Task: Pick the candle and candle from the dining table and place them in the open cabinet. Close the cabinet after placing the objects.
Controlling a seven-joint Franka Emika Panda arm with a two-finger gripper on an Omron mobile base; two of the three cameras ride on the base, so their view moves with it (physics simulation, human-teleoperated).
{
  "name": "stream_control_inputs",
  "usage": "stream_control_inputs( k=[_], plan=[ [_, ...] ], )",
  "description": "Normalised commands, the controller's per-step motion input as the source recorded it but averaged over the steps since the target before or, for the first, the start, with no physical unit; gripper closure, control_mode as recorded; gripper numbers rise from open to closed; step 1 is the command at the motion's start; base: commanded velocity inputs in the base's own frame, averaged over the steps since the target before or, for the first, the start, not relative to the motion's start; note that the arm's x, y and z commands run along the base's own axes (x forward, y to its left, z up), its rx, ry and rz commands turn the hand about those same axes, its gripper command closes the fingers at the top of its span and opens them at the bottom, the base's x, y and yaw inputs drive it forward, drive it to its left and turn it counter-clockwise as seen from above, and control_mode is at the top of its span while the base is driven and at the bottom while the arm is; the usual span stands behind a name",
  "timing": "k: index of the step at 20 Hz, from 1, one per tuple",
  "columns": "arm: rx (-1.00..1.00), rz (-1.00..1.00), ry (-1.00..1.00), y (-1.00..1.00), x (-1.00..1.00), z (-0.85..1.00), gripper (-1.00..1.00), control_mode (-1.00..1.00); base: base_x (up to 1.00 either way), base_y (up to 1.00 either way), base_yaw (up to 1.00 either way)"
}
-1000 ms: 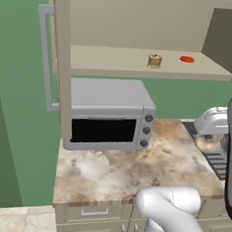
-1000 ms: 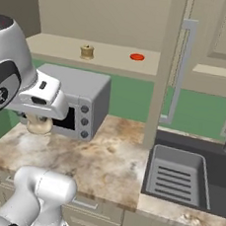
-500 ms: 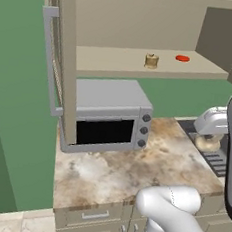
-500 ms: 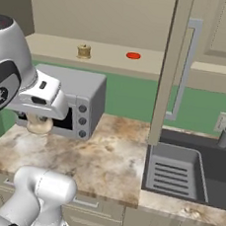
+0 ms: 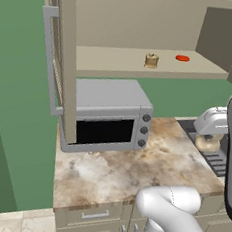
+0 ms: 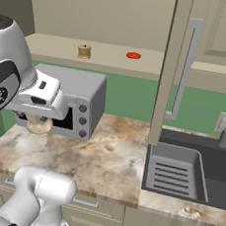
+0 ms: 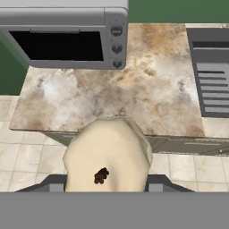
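Observation:
My gripper (image 5: 209, 137) is shut on the pale cream candle (image 5: 207, 143), held above the right part of the counter. From the right base view the same candle (image 6: 39, 125) hangs under the gripper (image 6: 41, 116) in front of the microwave. In the hand view the cream candle (image 7: 107, 154) bulges between the jaws of the gripper (image 7: 107, 185), a dark spot on it. The squat golden-brown candle (image 5: 151, 60) (image 6: 84, 51) stands on the shelf of the open cabinet (image 5: 118, 63) (image 6: 57, 51). The dining table is out of view.
A flat red disc (image 5: 182, 58) (image 6: 133, 55) lies on the shelf right of the brown candle. A grey microwave (image 5: 110, 115) (image 6: 79, 101) stands on the marbled counter (image 5: 128, 169) below. Open cabinet doors (image 5: 61, 57) (image 6: 176, 67) hang either side. A sink (image 6: 178, 172) lies at the right.
The whole picture has shifted slightly, so the camera has moved. The cream candle stays in my gripper and the brown candle stays on the shelf.

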Motion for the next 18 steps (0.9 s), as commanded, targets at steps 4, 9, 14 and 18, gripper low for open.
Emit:
stream_control_inputs(
  k=[4, 9, 14, 18],
  plan=[
    [0.00, 0.00, 0.00, 0.00, 0.00, 0.00, 1.00, 1.00, 0.00, 0.00, 0.00],
    [0.00, 0.00, 0.00, 0.00, 0.00, 0.00, 1.00, -1.00, 0.00, 0.00, 0.00],
    [0.00, 0.00, 0.00, 0.19, 0.02, 0.00, 1.00, -1.00, 0.00, 0.00, 0.00],
    [-0.02, 0.01, -0.04, 0.38, 0.03, 0.25, 1.00, -1.00, 0.00, 0.00, 0.00]
  ],
)
